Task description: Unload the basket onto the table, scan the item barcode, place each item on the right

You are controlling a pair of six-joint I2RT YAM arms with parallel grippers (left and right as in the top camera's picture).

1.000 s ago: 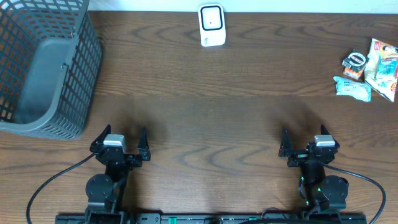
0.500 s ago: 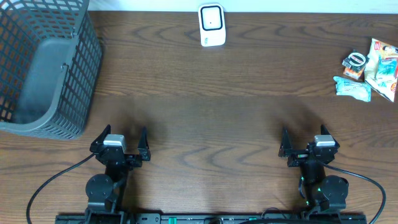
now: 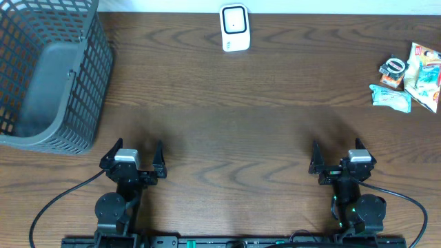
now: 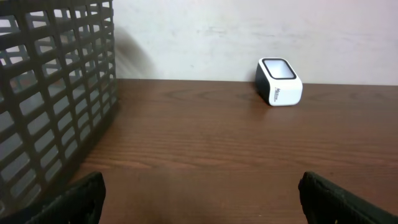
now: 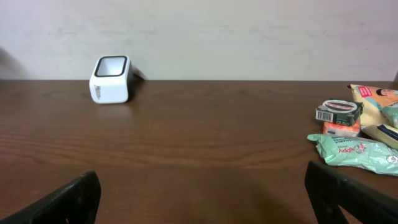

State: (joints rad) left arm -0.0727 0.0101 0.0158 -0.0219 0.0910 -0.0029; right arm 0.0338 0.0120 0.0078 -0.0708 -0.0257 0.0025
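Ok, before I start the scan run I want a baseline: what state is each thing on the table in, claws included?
Left claw: open, holding nothing.
Right claw: open, holding nothing.
Scanner: standing upright at the far edge, nothing touching it.
Basket: upright, nothing seen inside.
Green packet: lying flat near the right edge.
Snack packs: lying overlapped at the right edge.

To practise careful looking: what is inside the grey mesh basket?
Inside the basket only its bare grey floor shows from overhead; no item lies on it. Its left part runs off the picture, and the mesh walls partly veil the edges, so those stay unchecked.
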